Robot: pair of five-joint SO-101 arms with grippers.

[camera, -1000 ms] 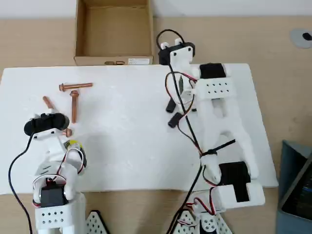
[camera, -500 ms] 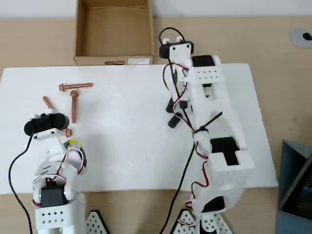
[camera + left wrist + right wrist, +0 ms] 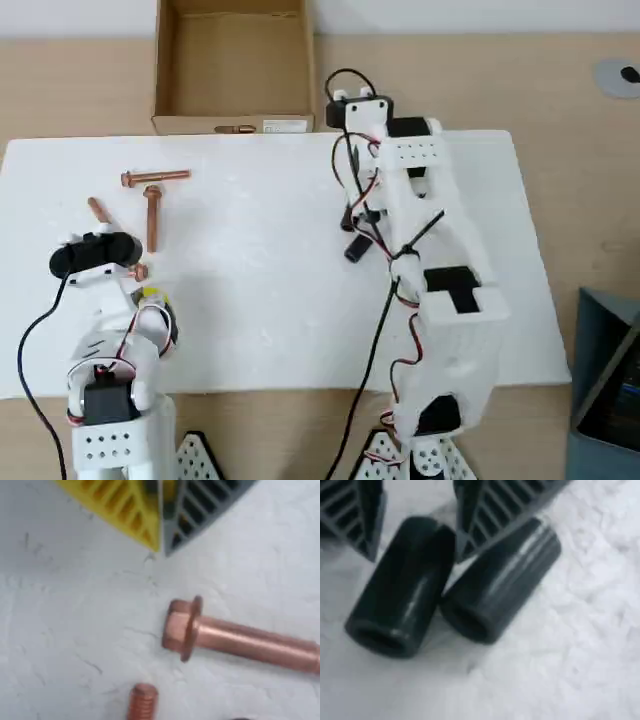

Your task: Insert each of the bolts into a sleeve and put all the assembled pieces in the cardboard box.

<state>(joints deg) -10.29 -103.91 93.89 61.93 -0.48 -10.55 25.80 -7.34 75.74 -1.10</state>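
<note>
Wooden table (image 3: 80, 90) with a white foam sheet (image 3: 260, 300) over most of it. The cardboard box (image 3: 235, 70) sits open on the wood just past the sheet's far edge, and there's a small copper piece (image 3: 235, 129) at its front lip.

The overhead shot gives you the layout. The left arm (image 3: 105, 340) is at the near left corner, and the right arm (image 3: 440, 250) is stretched out across the sheet toward the box end. Loose copper bolts lie ahead of the left arm: a crosswise bolt (image 3: 155, 177), a lengthwise bolt (image 3: 152, 218) right under it, and a slanted bolt (image 3: 98, 210) off to the side.

The wrist cams fill in what the arms cover up. On the left one, the left gripper (image 3: 162, 547) has its yellow and grey tips pressed together on nothing. It hangs near the head of a flanged bolt (image 3: 240, 640) without touching it, and the threaded tip (image 3: 141, 702) of another bolt pokes in close by.

On the right one, two black sleeves lie on their sides, touching each other. The right gripper (image 3: 415, 545) has its fingers spread apart around the end of the first sleeve (image 3: 402, 595). One finger sits where that sleeve meets the second sleeve (image 3: 502, 587). From above, the sleeves are just dark shapes beside the arm's wires.
</note>
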